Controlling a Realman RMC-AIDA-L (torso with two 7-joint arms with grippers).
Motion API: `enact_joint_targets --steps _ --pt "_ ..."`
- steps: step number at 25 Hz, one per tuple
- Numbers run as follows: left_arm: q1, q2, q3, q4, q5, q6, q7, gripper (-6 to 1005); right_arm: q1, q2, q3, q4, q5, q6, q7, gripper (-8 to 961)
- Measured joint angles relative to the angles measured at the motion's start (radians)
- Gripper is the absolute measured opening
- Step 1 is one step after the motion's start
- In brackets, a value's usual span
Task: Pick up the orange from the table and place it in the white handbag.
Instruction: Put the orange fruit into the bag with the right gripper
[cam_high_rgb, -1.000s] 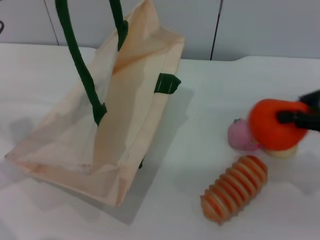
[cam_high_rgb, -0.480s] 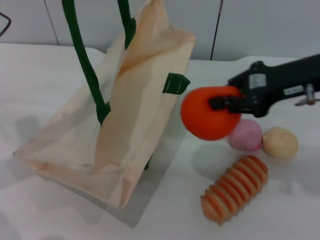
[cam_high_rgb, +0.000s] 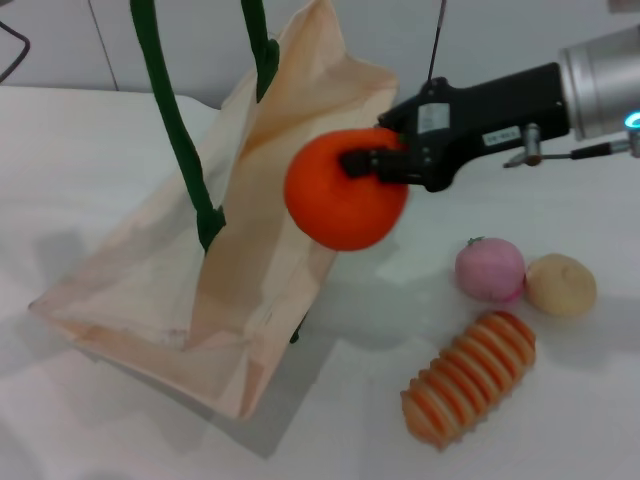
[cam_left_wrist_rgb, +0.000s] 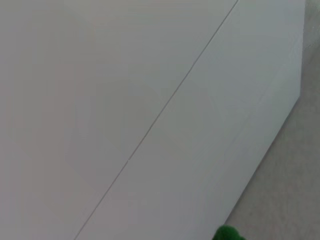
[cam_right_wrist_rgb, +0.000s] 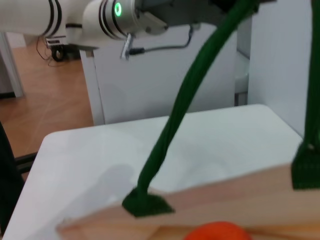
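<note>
My right gripper (cam_high_rgb: 365, 162) is shut on the orange (cam_high_rgb: 340, 195) and holds it in the air over the near right edge of the white handbag (cam_high_rgb: 250, 250). The bag stands open on the table (cam_high_rgb: 70, 150), its green handles (cam_high_rgb: 175, 130) pulled straight up out of the head view. In the right wrist view the orange's top (cam_right_wrist_rgb: 217, 231) shows just by the bag's rim (cam_right_wrist_rgb: 240, 200), and a taut green handle (cam_right_wrist_rgb: 175, 125) rises to my left gripper (cam_right_wrist_rgb: 235, 4) above the bag. A bit of green handle (cam_left_wrist_rgb: 227, 233) shows in the left wrist view.
A pink ball (cam_high_rgb: 490, 268), a small tan ball (cam_high_rgb: 560, 284) and a ridged orange-and-cream oblong item (cam_high_rgb: 470, 377) lie on the table to the right of the bag. Grey cabinet fronts (cam_high_rgb: 500, 40) stand behind the table.
My right gripper has carried the orange up and to the left, from above the small balls to the bag's edge. The bag's top has shifted slightly right.
</note>
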Motion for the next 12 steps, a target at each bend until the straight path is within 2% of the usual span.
enact_joint_targets --steps 12 --pt "-0.003 0.003 0.000 0.034 0.030 -0.027 0.012 179 0.092 0.004 -0.117 0.152 0.083 -0.183 -0.049 159"
